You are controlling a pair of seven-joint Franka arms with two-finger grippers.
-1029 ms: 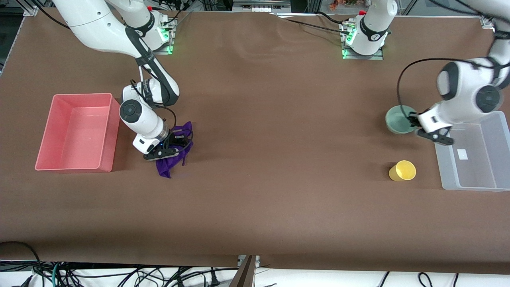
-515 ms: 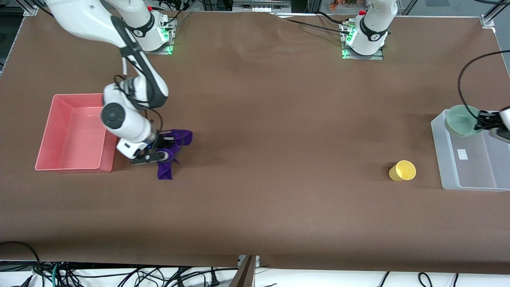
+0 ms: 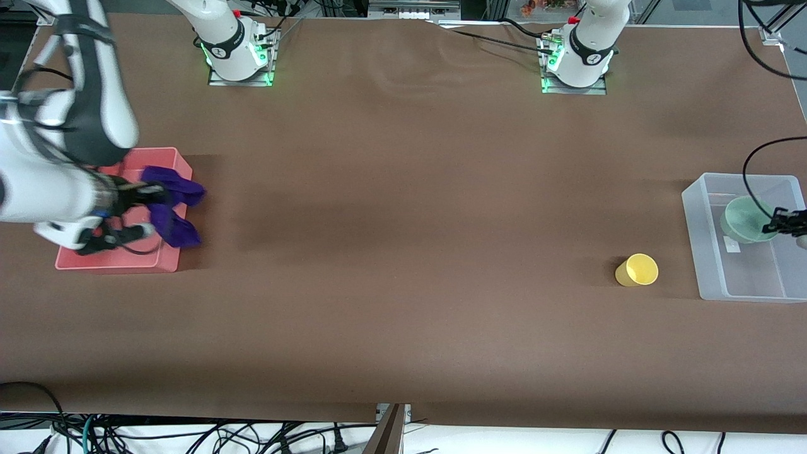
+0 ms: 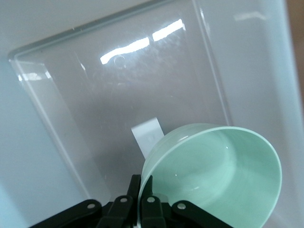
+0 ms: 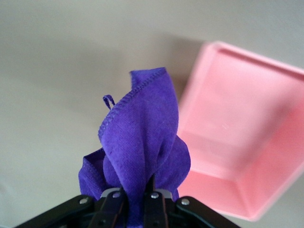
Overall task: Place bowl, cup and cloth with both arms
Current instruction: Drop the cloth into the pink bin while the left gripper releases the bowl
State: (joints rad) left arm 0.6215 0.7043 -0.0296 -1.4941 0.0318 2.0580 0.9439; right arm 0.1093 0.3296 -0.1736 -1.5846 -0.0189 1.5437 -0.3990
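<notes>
1. The right gripper [image 3: 135,211] pinches the purple cloth [image 3: 171,205] over the pink bin [image 3: 170,261].
2. The left gripper [image 3: 778,222] clamps the green bowl [image 3: 744,221] over the clear bin [image 3: 696,243].
3. The yellow cup [image 3: 637,270] rests on the table, beside the clear bin.

Two bins [image 3: 170,164] (one cup [image 3: 637,270])

No readable text — the white label [image 4: 148,134] in the clear bin [image 3: 705,189] looks blank.

My two white arms, right arm [image 3: 60,183] and left arm [image 3: 589,38], black joint bands, black cables looping off them, green lights at both bases, silver screws on black gripper fingers [image 4: 118,209].
</notes>
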